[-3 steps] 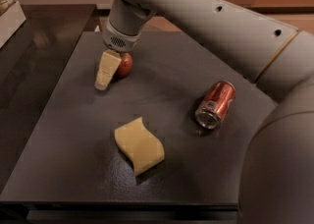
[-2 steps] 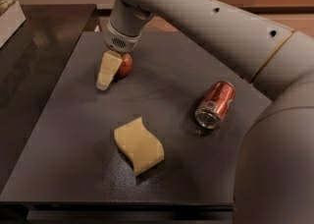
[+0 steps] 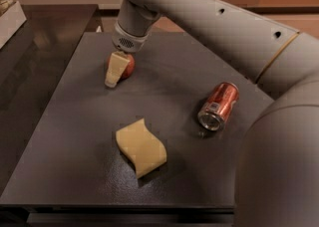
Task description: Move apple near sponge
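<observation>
The red apple (image 3: 127, 65) sits on the dark tabletop (image 3: 75, 136) at the back left. My gripper (image 3: 121, 73) comes down on it from above. One pale-yellow finger (image 3: 114, 69) presses against the apple's left front side, and the other is hidden behind the apple. The gripper is closing on the apple, which still rests on the table. The pale-yellow wavy sponge (image 3: 141, 147) lies flat near the front middle, well apart from the apple.
A red-copper soda can (image 3: 219, 106) lies on its side to the right of the sponge, its top facing the front. My grey arm (image 3: 234, 37) spans the right side of the view. A pale box corner (image 3: 9, 14) sits at the far left.
The visible finger has moved a little to the right, in against the apple. The apple, sponge and can have stayed in place.
</observation>
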Controlling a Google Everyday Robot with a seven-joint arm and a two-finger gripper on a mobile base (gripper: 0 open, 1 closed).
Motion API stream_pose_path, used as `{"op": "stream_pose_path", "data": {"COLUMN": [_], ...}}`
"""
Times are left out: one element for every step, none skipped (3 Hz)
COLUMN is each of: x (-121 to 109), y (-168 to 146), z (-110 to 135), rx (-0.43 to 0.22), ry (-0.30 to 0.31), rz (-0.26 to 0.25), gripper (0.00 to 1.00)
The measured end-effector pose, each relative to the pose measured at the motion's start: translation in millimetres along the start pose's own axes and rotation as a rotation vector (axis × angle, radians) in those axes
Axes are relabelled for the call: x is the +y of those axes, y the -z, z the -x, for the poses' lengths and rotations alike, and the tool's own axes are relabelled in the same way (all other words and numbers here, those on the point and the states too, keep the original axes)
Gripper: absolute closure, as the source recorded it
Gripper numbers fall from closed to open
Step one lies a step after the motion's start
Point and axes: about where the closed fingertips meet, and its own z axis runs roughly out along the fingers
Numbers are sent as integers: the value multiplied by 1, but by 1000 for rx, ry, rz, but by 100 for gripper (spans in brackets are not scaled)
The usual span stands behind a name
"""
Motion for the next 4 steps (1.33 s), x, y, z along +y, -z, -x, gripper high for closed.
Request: {"op": "stream_pose_path", "data": {"x": [-2, -3, 0, 11], "y": [0, 6, 28, 55], "z": [-6, -10, -17, -34], "rx": [4, -4, -15, -9], "ry": [-2, -1, 12, 37], "rz": [1, 0, 0, 15], "gripper": [41, 65, 87, 100]}}
